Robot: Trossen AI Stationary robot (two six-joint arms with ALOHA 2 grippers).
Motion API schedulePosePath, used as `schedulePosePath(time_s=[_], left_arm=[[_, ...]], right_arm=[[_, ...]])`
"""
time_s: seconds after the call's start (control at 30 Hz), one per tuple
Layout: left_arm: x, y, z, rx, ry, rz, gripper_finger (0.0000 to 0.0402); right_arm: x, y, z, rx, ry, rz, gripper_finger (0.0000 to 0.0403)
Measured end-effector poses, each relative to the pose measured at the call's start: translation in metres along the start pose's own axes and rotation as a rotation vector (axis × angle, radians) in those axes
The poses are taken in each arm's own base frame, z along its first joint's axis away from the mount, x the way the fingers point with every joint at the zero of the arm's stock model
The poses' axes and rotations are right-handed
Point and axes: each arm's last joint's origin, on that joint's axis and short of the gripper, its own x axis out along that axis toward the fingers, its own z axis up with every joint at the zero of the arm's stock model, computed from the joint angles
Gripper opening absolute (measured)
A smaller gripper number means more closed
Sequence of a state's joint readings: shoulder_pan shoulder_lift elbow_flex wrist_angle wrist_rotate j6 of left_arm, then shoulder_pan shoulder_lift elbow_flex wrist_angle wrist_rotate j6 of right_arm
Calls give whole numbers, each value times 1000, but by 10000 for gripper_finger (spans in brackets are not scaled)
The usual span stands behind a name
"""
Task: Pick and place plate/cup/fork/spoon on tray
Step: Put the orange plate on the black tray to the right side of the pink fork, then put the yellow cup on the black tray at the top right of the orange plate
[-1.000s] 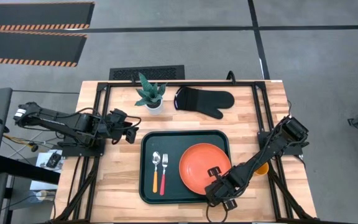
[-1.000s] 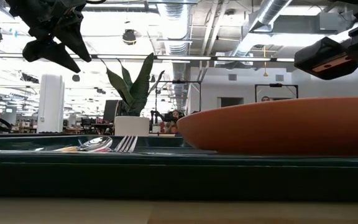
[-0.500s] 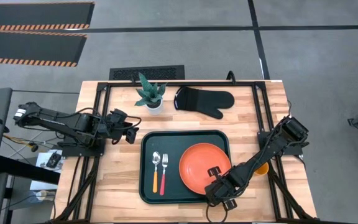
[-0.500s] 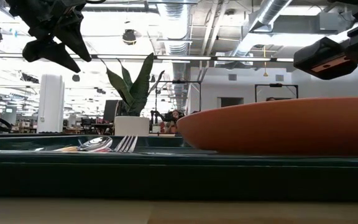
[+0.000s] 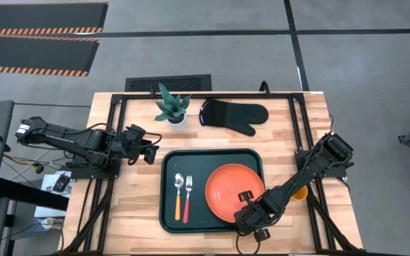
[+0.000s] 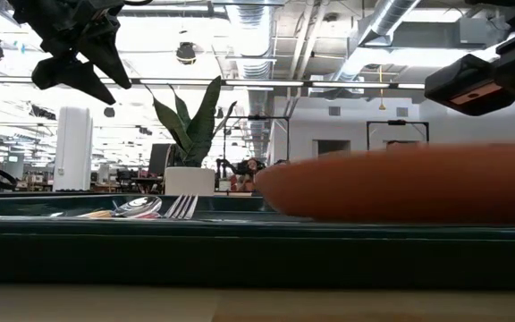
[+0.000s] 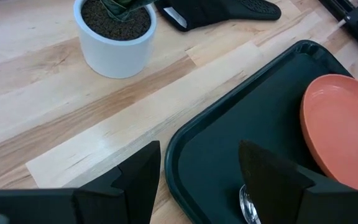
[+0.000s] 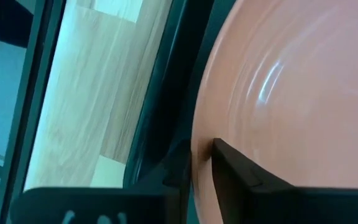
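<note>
The orange-red plate (image 5: pixel 232 190) is in the right half of the dark tray (image 5: pixel 171 213). My right gripper (image 5: pixel 251 215) is opening at the plate's near right rim. The spoon (image 5: pixel 178 195) with the orange-yellow handle and the red-handled fork (image 5: pixel 188 195) lie side by side in the tray's left half. The cup (image 5: pixel 301 193) stands on the table right of the tray, mostly hidden by my right arm. My left gripper (image 5: pixel 151 151) is open and empty above the table, just off the tray's far left corner (image 7: pixel 185 134). My right gripper is letting go of the plate's rim (image 8: pixel 201 146) at its near right side, one finger (image 8: pixel 244 171) on the plate's upper face and the other finger (image 8: pixel 169 180) at its outer side. The fingers come from the near right, slanting down. The plate (image 6: pixel 401 183) sits tilted, its held side higher.
A potted plant (image 5: pixel 171 108) in a white pot and a black oven mitt (image 5: pixel 235 115) lie on the table behind the tray. Black frame rails (image 5: pixel 112 171) run along both sides of the table. Bare wood shows around the tray.
In the low view the plate's held side has sunk a little and the plate shows blurred. My right gripper has opened slightly. My left gripper has kept still.
</note>
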State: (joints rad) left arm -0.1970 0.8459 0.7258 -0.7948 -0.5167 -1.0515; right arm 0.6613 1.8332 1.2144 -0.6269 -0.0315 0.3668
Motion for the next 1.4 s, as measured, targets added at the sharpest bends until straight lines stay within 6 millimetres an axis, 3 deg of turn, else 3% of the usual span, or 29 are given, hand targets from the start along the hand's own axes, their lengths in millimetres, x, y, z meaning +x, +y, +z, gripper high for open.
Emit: schedulePosePath(time_s=[0.4,0.53,0.67,0.9,1.03,1.13,1.27,1.4], left_arm=[[0,0,0,0,10,-5,203],[0,0,0,0,10,-5,203],[0,0,-1,2,20,-11,203],[0,0,0,3,13,-6,203],[0,0,0,2,12,-7,203],[0,0,0,2,12,-7,203],[0,0,0,1,11,-7,203],[0,0,0,1,11,-6,203]], right_arm=[[-3,5,3,16,28,123,185],[-23,7,6,35,-11,141,195],[-56,2,0,110,-31,130,193],[-133,-14,-38,424,-80,-60,181],[-180,-28,-74,740,-192,-181,185],[-205,-41,-105,1017,-179,-268,198],[-217,-48,-131,1222,-96,-318,214],[-208,-52,-143,1283,-65,-301,218]])
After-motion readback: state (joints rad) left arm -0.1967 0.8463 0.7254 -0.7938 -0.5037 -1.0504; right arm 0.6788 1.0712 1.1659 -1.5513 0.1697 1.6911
